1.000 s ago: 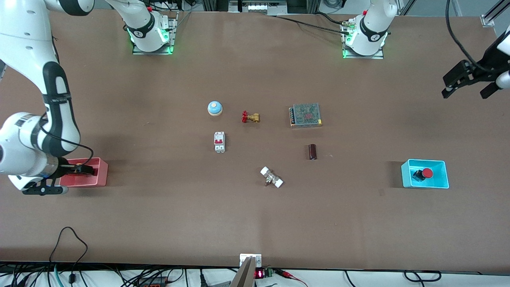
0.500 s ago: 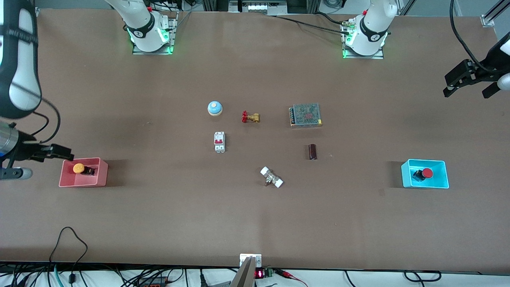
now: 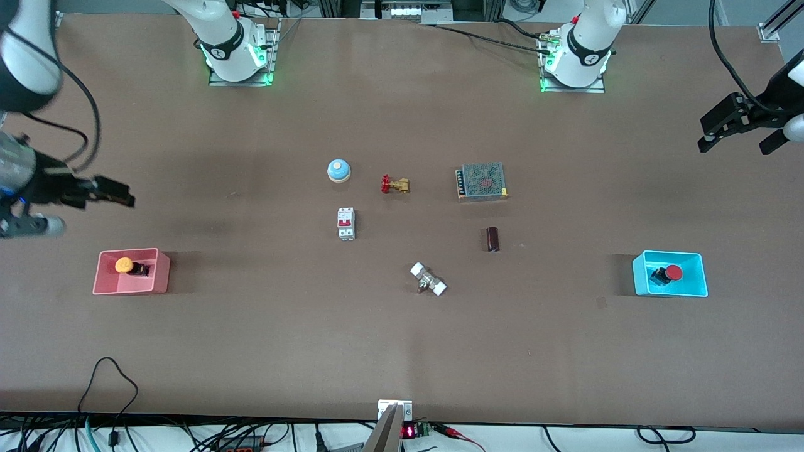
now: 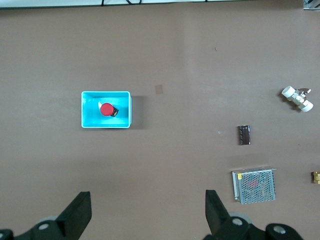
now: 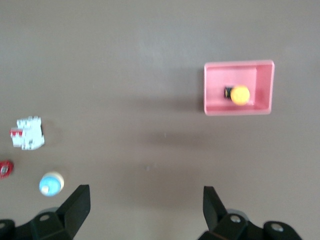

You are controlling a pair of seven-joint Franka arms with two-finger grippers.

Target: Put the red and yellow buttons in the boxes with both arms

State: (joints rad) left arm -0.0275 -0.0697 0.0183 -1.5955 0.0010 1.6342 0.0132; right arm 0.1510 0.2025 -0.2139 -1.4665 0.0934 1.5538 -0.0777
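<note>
The yellow button [image 3: 124, 265] lies in the pink-red box [image 3: 131, 287] at the right arm's end of the table; both show in the right wrist view, the button [image 5: 240, 95] in the box [image 5: 214, 92]. The red button [image 3: 672, 272] lies in the cyan box [image 3: 669, 291] at the left arm's end; the left wrist view shows that button [image 4: 106, 109] and box [image 4: 105, 124]. My right gripper [image 3: 113, 191] is open and empty, up over bare table above the pink-red box. My left gripper [image 3: 736, 133] is open and empty, high over the table's left-arm end.
In the table's middle stand a blue dome bell [image 3: 338, 170], a brass valve with a red handle [image 3: 394, 184], a grey mesh-topped box [image 3: 482, 181], a white breaker [image 3: 346, 223], a dark cylinder [image 3: 493, 239] and a white-ended fitting [image 3: 428, 279].
My right gripper has let go of the yellow button in the pink-red box, then risen and drawn away from the box. The left gripper has barely moved.
</note>
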